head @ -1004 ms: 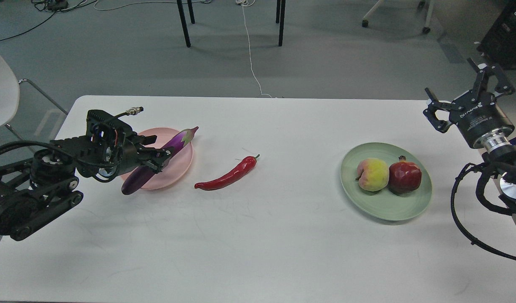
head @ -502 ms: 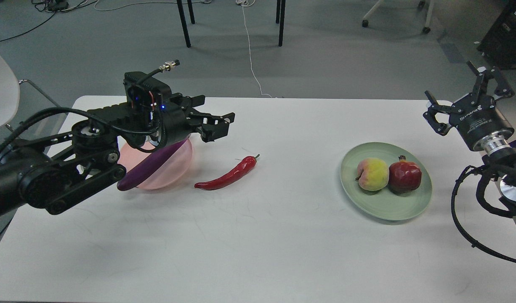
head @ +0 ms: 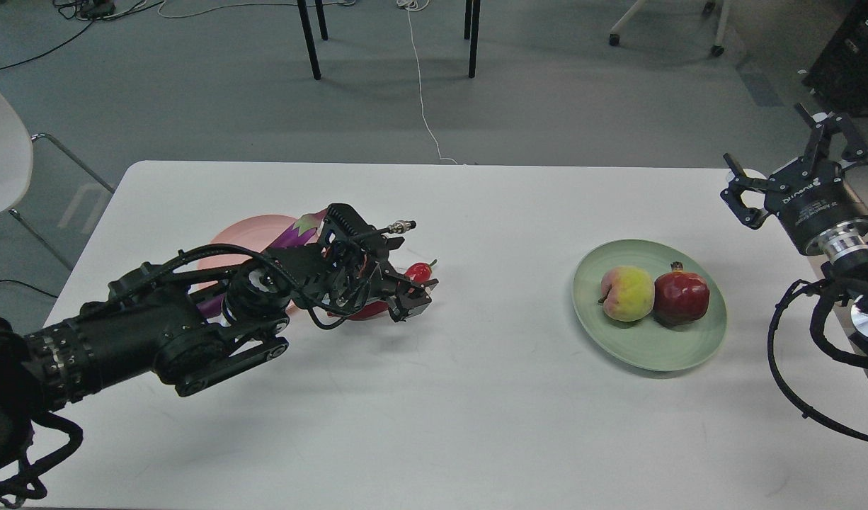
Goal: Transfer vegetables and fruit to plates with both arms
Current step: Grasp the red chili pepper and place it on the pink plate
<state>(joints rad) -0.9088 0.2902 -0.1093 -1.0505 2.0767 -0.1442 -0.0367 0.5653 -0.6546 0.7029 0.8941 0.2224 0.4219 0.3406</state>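
The purple eggplant (head: 301,227) lies on the pale pink plate (head: 244,231), both mostly hidden behind my left arm. The red chili pepper (head: 420,271) lies on the table just right of that plate. My left gripper (head: 410,296) is down over the chili's middle, its fingers apart on either side of it. The peach (head: 626,292) and the pomegranate (head: 680,297) sit side by side on the pale green plate (head: 646,350). My right gripper (head: 795,164) is open and empty, raised at the table's right edge, beyond the green plate.
The white table (head: 476,397) carries only the plates and produce. Black furniture legs (head: 310,39) and a white cable (head: 423,92) are on the floor behind it. A white chair (head: 2,149) stands at the far left.
My left gripper let go of the eggplant on the pink plate, rose, swung right and came down over the chili. The right gripper drifted slightly right.
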